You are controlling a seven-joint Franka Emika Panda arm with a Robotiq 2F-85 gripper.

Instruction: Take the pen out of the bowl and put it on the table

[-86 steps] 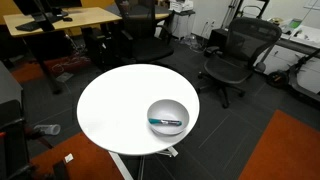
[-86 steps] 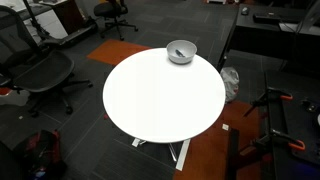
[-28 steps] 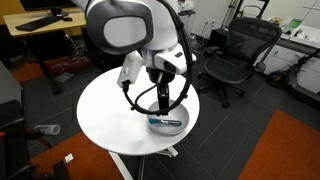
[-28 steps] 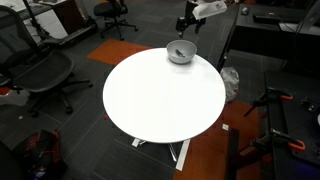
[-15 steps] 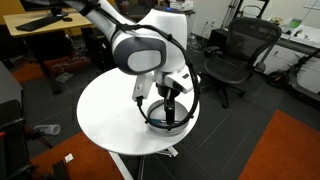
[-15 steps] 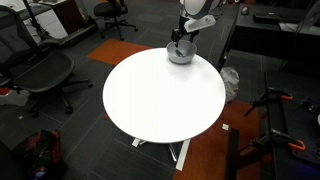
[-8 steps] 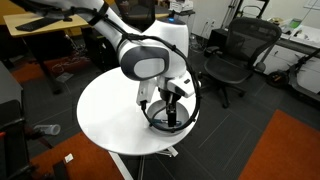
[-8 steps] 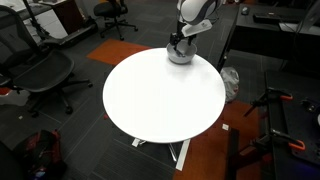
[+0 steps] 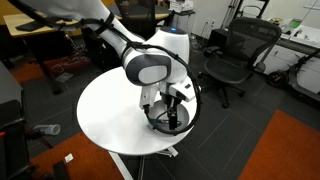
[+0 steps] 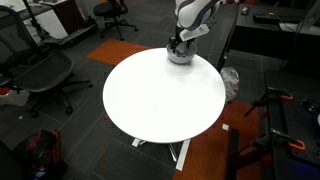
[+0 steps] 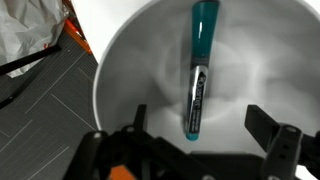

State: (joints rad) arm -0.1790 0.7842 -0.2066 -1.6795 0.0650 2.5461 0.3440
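Teal-blue pen lying inside the grey-white bowl on the round white table, Robotiq gripper poised over the bowl, fingers spread open either side of the pen

No writing is coming through clearly anywhere. In the wrist view, the pen lying in the bowl is carrying a dark band along the lower part of its barrel. Pale print is running lengthwise on that band, but the letters are blurring together, so no word, brand or number is reading out. In both exterior views everything is showing too small for any lettering or sign to be made out.
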